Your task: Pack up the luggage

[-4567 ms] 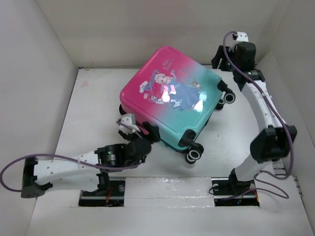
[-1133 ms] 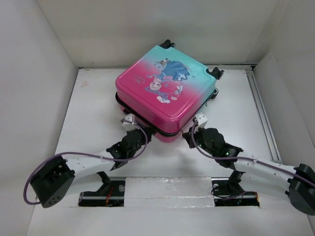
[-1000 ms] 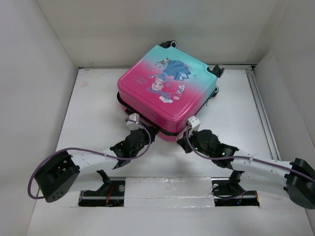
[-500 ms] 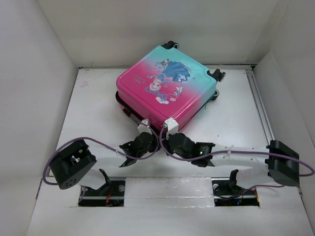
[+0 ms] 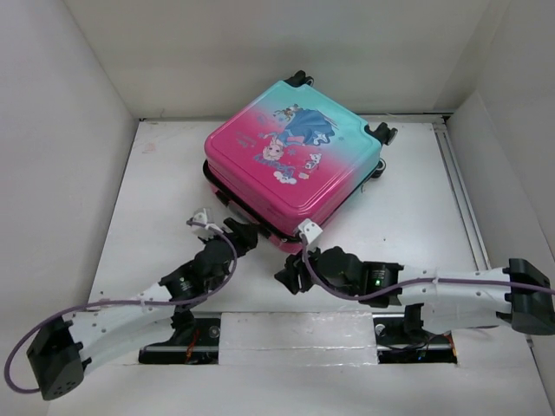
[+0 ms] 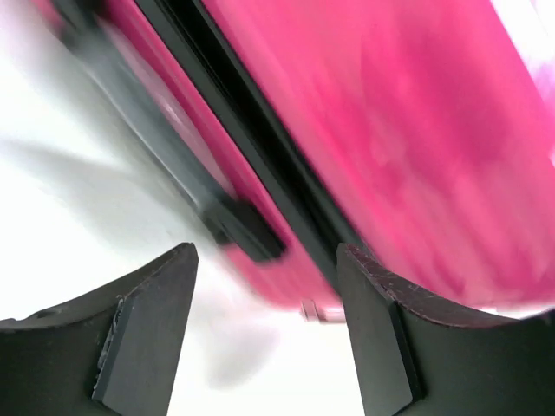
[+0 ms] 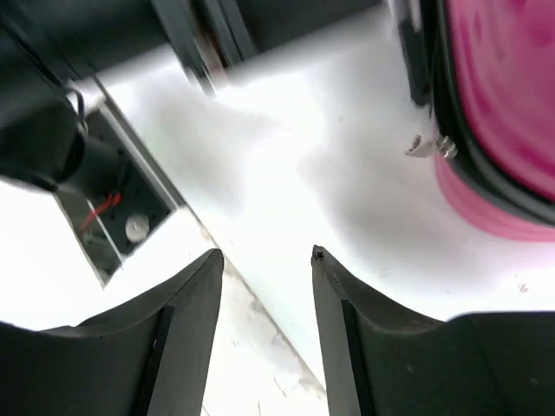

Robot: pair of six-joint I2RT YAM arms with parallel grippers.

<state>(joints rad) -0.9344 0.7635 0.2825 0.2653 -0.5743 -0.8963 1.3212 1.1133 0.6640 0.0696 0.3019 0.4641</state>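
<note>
Pink-to-teal suitcase (image 5: 290, 165) lies shut at the bench's (image 5: 156, 199) far middle; left gripper (image 6: 264, 253) and right gripper (image 7: 266, 253) sit by its near corner, fingers (image 6: 143, 321) spread, empty; packing looks done, zipper (image 6: 260, 147) closure unclear.

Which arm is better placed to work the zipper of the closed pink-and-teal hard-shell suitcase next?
Probably left. The left hand is open and squarely faces the pink-and-teal hard-shell suitcase's black zipper seam. The right hand, also open, looks mostly at the white table, with the seam at its view's edge.
</note>
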